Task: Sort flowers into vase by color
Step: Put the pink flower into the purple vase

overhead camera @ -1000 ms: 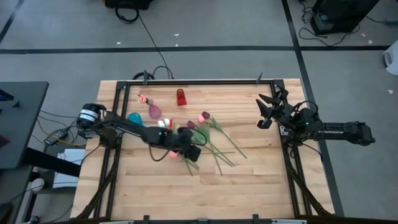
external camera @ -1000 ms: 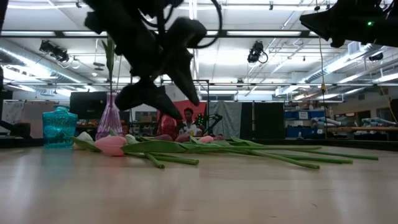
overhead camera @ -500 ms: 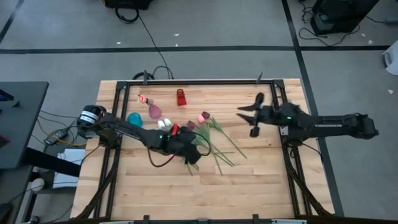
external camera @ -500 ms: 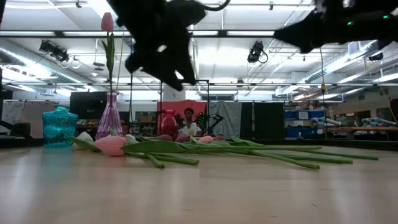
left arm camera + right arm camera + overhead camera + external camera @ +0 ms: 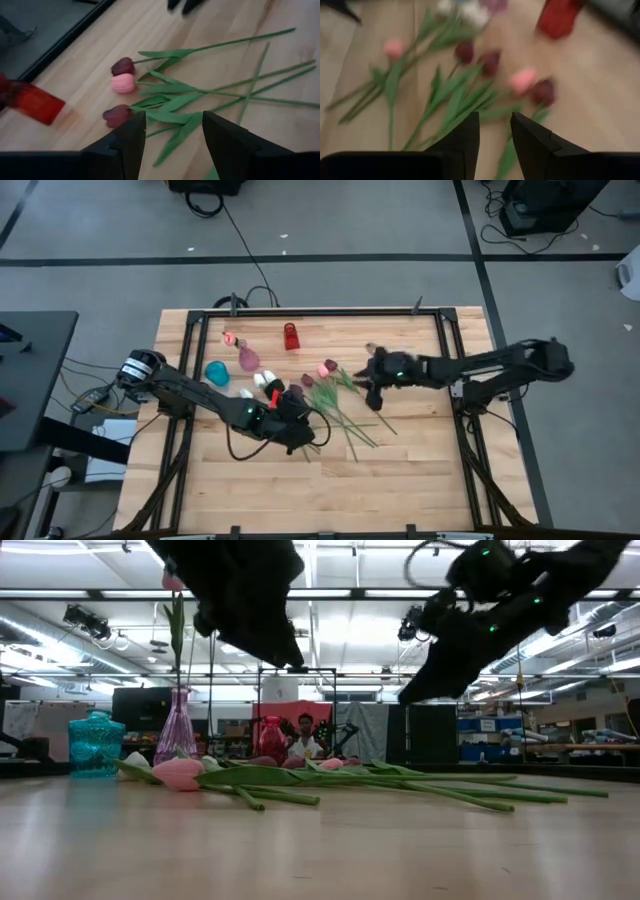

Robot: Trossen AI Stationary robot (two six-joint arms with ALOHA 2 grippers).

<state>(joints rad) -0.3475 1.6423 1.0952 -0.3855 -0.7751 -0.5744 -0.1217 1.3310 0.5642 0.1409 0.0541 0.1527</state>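
Note:
Several tulips (image 5: 335,395) lie flat in a loose heap at the table's middle, stems fanning toward the near right. Pink (image 5: 122,83) and maroon (image 5: 116,115) heads show in the left wrist view. White heads (image 5: 256,383) lie near the vases. One pink tulip (image 5: 172,578) stands with its stem in the purple vase (image 5: 247,358). My left gripper (image 5: 303,423) hovers open above the heap's near-left side. My right gripper (image 5: 368,380) hangs open over its right side, pointing down at a pink head (image 5: 522,80).
A red vase (image 5: 290,335) stands near the far edge. A teal vase (image 5: 217,372) stands left of the purple one. Bare wood lies along the table's near side and far right. A black frame rail (image 5: 320,311) runs round the table.
My right arm has reached from the table's right edge toward the left and down, tipping its fingers downward over the flowers. My left gripper has risen above the heap. The flowers have stayed where they lay.

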